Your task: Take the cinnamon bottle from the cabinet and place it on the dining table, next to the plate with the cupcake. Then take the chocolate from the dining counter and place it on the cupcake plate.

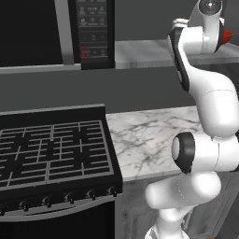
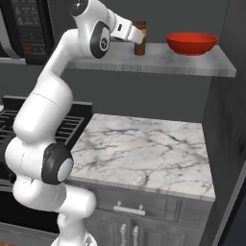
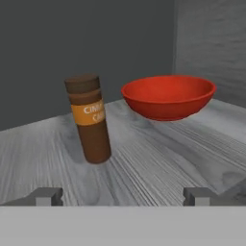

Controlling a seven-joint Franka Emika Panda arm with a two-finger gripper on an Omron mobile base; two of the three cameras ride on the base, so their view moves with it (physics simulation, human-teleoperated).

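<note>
My pincer (image 3: 123,196) is wide open and holds nothing. The cinnamon bottle (image 3: 89,118) stands up straight on the grey shelf (image 3: 158,158), just in front of my pincer and a little to its left, not touching it. A red bowl (image 3: 168,96) sits farther back, to the right of the bottle.

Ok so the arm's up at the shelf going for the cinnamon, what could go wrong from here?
1. In the hand view the cinnamon bottle stands left of centre between the open pincer fingertips; advancing straight could clip it with the left fingertip and tip the tall, narrow bottle.
2. The red bowl sits close on the bottle's right; a sideways correction or a wide lift-out might knock it along the shelf.
3. A toppled bottle could roll off the shelf's open front edge.
</note>
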